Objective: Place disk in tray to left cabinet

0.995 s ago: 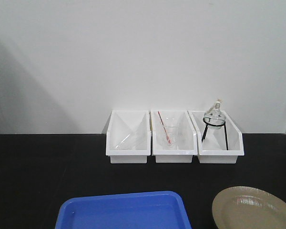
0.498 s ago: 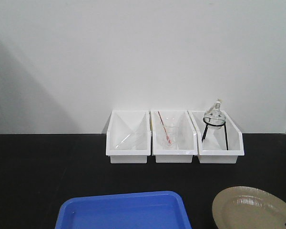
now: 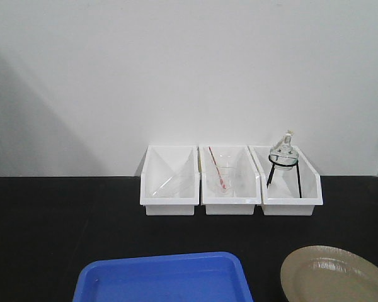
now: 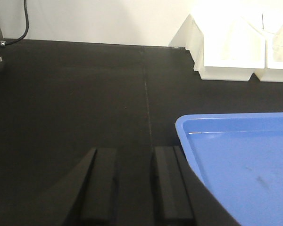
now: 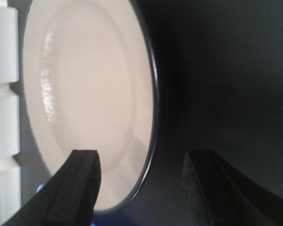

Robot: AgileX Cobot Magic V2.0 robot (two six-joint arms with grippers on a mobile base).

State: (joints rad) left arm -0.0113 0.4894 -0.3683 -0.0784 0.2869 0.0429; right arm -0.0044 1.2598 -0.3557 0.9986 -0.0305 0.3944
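**Lying flat on the table point(image 3: 50, 239), the disk point(image 3: 331, 277) sits just right of the tray point(image 3: 164, 277), with the right gripper point(image 5: 141, 162) spread across its rim**

Front view: the black table runs back to a white wall point(image 3: 176, 75). Three white bins point(image 3: 230, 189) stand side by side against the wall. The left bin holds clear glassware, too faint to name. The middle bin holds a clear beaker point(image 3: 223, 171) with a red rod in it. The right bin holds a glass flask point(image 3: 283, 153) on a black stand. At the bottom edge, the blue tray lies in the middle. The tan disk lies on the table to its right, near the tray but not touching it. Both are cut off by the frame.

Left wrist view: the left gripper point(image 4: 133, 188) is well above the bare table. Its two black fingers are a little apart, with only table between them. The finger nearer the tray is just beside the tray's rounded corner. Two bins show at the top right, and a black cable point(image 4: 26, 19) hangs at the top left.

Right wrist view: the pale, glossy disk fills the left half, its thin dark rim curving down the middle. The right gripper's fingers are wide apart. One overlaps the disk's face and the other is over the table, so the rim lies between them. Whether either touches the disk, I cannot tell. White bins line the left edge.
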